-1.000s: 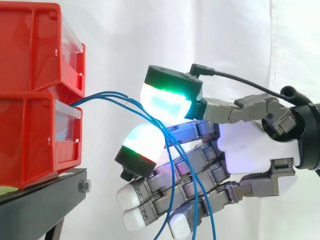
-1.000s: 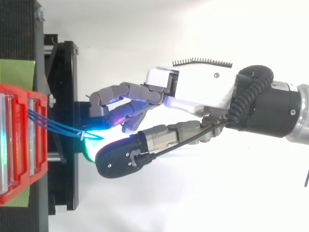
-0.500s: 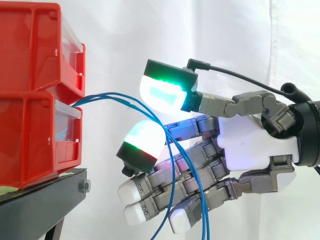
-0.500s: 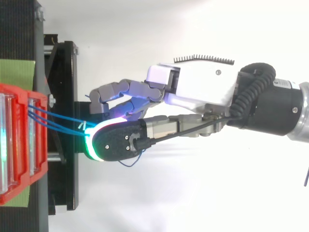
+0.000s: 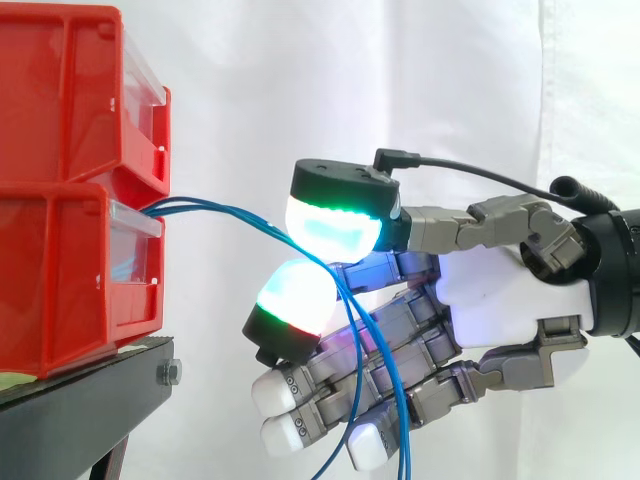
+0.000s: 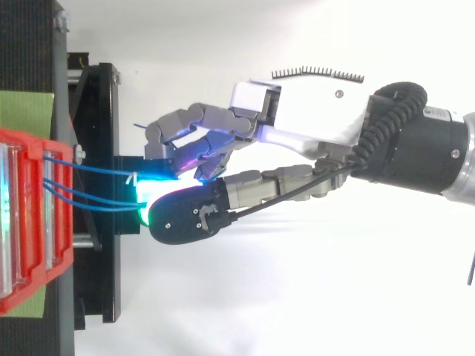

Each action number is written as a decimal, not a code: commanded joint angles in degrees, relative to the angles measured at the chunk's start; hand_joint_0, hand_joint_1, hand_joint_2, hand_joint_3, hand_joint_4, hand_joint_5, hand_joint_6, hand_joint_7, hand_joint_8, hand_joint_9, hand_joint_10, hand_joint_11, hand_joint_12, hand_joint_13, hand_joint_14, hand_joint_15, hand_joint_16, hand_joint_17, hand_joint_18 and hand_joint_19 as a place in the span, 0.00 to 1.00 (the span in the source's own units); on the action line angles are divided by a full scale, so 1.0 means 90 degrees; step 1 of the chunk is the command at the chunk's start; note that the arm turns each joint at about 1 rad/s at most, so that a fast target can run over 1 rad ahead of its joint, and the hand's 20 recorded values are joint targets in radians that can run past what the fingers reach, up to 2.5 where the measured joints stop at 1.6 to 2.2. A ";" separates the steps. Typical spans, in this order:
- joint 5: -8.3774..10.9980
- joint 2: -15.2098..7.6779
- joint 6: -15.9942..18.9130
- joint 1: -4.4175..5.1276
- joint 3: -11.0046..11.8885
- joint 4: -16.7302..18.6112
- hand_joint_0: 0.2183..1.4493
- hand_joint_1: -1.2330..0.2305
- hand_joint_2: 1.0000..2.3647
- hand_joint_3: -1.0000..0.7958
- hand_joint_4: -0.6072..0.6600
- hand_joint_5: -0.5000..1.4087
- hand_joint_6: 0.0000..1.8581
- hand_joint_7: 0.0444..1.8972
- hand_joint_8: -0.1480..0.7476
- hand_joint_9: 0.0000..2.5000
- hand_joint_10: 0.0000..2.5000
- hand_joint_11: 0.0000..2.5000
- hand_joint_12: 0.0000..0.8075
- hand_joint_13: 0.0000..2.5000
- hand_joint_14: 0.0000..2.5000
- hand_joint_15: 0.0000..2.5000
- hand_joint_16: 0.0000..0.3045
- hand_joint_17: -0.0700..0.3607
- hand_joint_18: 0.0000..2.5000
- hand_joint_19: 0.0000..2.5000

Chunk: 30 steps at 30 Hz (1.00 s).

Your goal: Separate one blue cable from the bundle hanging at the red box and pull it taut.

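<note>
Top view: blue cables (image 6: pixel 93 202) at red box (image 6: pixel 65 245) wider apart than before, hand (image 6: pixel 312 126) in pinch on some.

Blue cables (image 6: pixel 96 171) between box (image 6: pixel 33 222) and hand (image 6: pixel 312 122)

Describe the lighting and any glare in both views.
Side view: the white curtain is evenly bright, without hard shadows; the pads of the hand glow green and white, closed on the blue cables, and a cyan sheen sits on the clear front of the lower red bin. Top view: the backdrop beneath the hand is washed-out white; the pads' green-cyan glow spills onto the black stand.
</note>
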 commanded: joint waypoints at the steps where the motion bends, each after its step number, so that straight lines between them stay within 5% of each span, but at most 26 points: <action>1: 0.0123 -0.0001 -0.0089 -0.0029 -0.0003 -0.0003 0.35 0.39 0.02 0.42 0.63 0.17 0.38 0.55 0.48 0.31 0.01 0.18 0.37 0.22 0.00 0.09 0.14 0.38 0.26 0.24; 5: 0.0221 -0.0001 -0.0265 -0.0039 -0.0003 -0.0003 0.35 0.33 0.01 0.33 0.61 0.16 0.41 0.53 0.47 0.31 0.01 0.19 0.37 0.22 0.00 0.09 0.14 0.38 0.26 0.23; 11: 0.0348 0.0057 -0.0402 -0.0039 -0.0003 -0.0003 0.27 0.51 0.00 0.28 0.63 0.16 0.42 0.50 0.48 0.33 0.01 0.20 0.37 0.24 0.00 0.10 0.14 0.39 0.27 0.24; 16: 0.0572 0.0263 -0.0714 -0.0029 -0.0003 -0.0091 0.30 0.61 0.00 0.28 0.60 0.17 0.41 0.53 0.47 0.34 0.01 0.19 0.36 0.23 0.00 0.10 0.14 0.38 0.27 0.25; 30: 0.0973 0.0546 -0.0978 0.0010 -0.0003 -0.0511 0.33 0.39 0.02 0.44 0.60 0.16 0.44 0.53 0.48 0.33 0.01 0.22 0.37 0.23 0.00 0.10 0.14 0.38 0.27 0.24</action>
